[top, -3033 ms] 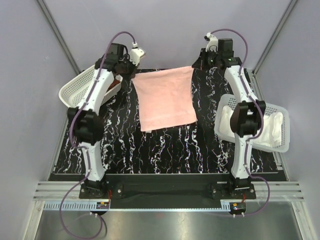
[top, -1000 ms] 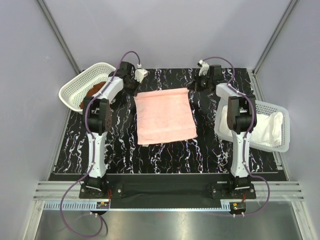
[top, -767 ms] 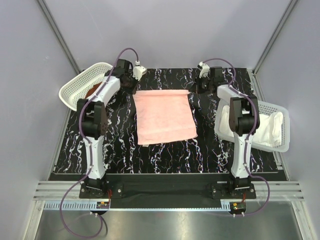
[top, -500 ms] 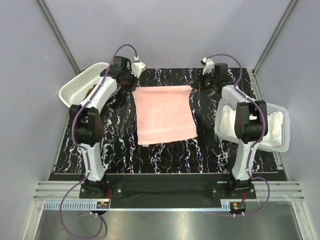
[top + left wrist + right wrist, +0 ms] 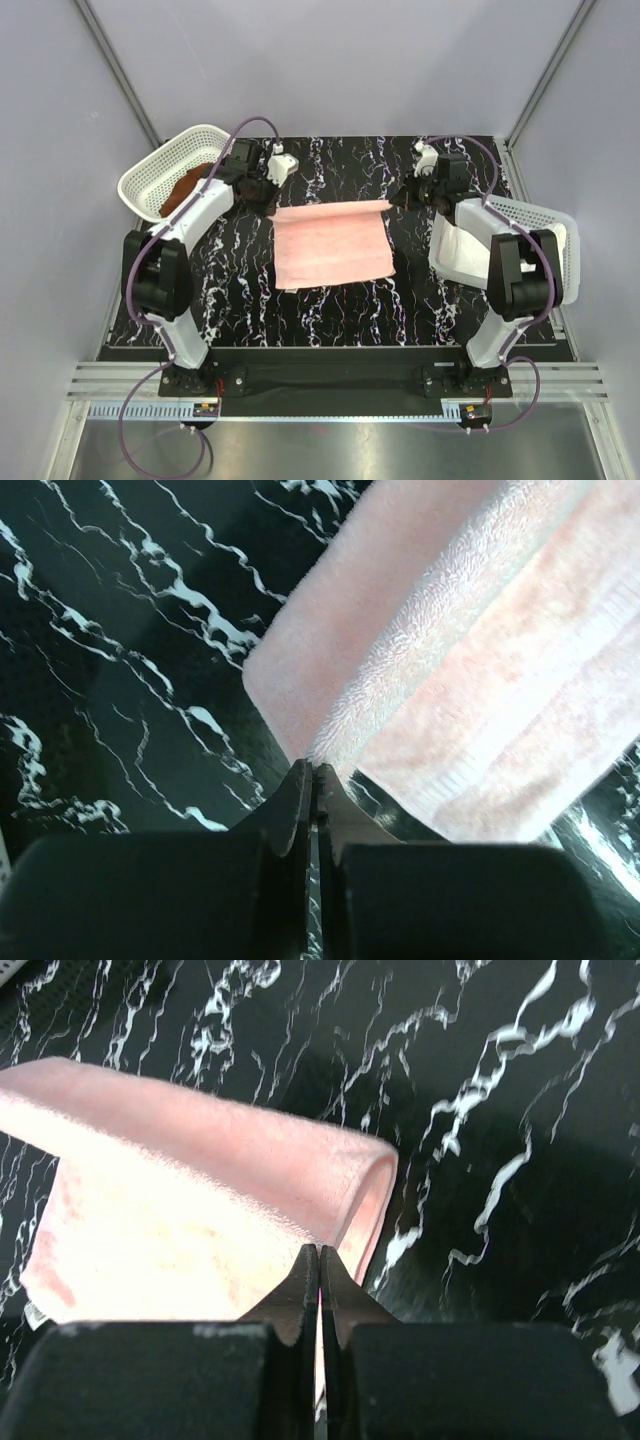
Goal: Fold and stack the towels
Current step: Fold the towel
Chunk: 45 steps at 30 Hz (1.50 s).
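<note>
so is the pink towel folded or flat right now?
Mid-fold. The pink towel curls over at its far edge, corners pinched by the left gripper and right gripper.

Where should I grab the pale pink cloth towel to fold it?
The two far corners, probably, each from its outer side: the pale pink cloth towel lies flat with its far edge lifted, pinched there by the left gripper and right gripper.

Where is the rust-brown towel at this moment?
In the top view, the rust-brown towel lies inside the white lattice basket at the far left corner of the table, left of the pale pink towel and apart from it.
</note>
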Each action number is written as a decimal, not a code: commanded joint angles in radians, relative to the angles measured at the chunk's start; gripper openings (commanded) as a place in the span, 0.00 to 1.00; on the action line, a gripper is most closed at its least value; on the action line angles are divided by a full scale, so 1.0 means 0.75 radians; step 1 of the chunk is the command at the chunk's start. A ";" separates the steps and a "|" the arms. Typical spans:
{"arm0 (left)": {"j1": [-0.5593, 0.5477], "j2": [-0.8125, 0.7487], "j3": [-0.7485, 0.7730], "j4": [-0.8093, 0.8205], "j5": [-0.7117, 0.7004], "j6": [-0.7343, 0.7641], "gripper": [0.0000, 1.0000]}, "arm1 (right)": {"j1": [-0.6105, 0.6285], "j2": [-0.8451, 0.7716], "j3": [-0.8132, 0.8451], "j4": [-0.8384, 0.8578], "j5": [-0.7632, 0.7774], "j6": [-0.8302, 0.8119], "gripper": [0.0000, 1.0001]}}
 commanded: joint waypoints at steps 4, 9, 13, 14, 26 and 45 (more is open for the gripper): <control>-0.075 -0.239 -0.202 0.072 -0.008 -0.057 0.00 | 0.022 -0.205 -0.172 -0.025 0.050 0.063 0.00; -0.108 -0.333 -0.357 0.108 -0.004 -0.106 0.00 | 0.036 -0.293 -0.276 -0.078 0.095 0.061 0.00; -0.122 -0.370 -0.443 0.108 -0.007 -0.131 0.00 | 0.045 -0.345 -0.331 -0.123 0.131 0.098 0.00; -0.122 -0.374 -0.451 0.104 -0.002 -0.137 0.00 | 0.049 -0.347 -0.336 -0.136 0.133 0.106 0.00; -0.151 -0.449 -0.564 0.063 0.053 -0.214 0.00 | 0.061 -0.484 -0.444 -0.262 0.164 0.219 0.00; -0.273 -0.576 -0.625 0.096 -0.184 -0.612 0.42 | 0.147 -0.578 -0.323 -0.526 0.272 0.485 0.37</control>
